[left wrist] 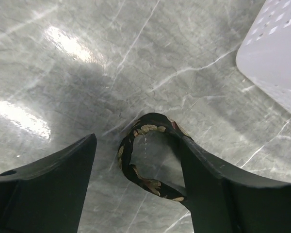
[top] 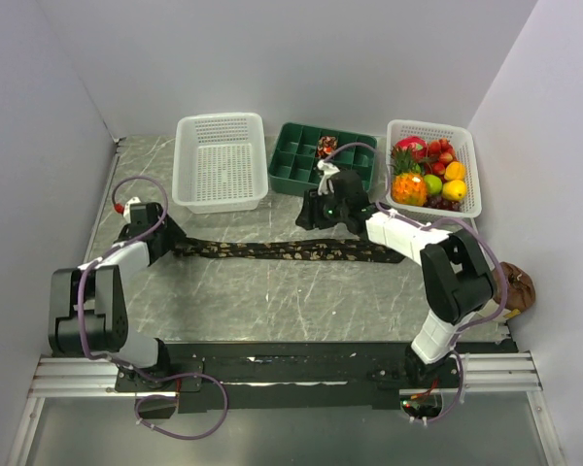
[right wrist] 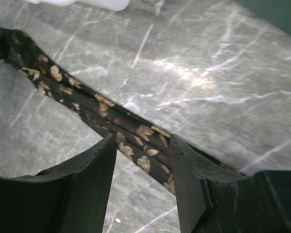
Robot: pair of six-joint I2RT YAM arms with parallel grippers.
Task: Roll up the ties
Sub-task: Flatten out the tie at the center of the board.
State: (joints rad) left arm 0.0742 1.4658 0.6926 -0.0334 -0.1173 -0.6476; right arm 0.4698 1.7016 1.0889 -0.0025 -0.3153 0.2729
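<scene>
Right claw (right wrist: 143, 145) raised behind tie (right wrist: 87, 104)

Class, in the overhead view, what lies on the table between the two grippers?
The patterned tie lies stretched flat from the left gripper to the right gripper; the top external view shows it.

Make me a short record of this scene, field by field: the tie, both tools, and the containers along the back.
tie: unrolled, lying stretched across the table between the arms
left tool: open, at the tie's curled end
right tool: open, held above the table
white basket: back left, nothing in it
green tray: back middle, small coil in one compartment
fruit basket: back right, holds fruit
</scene>
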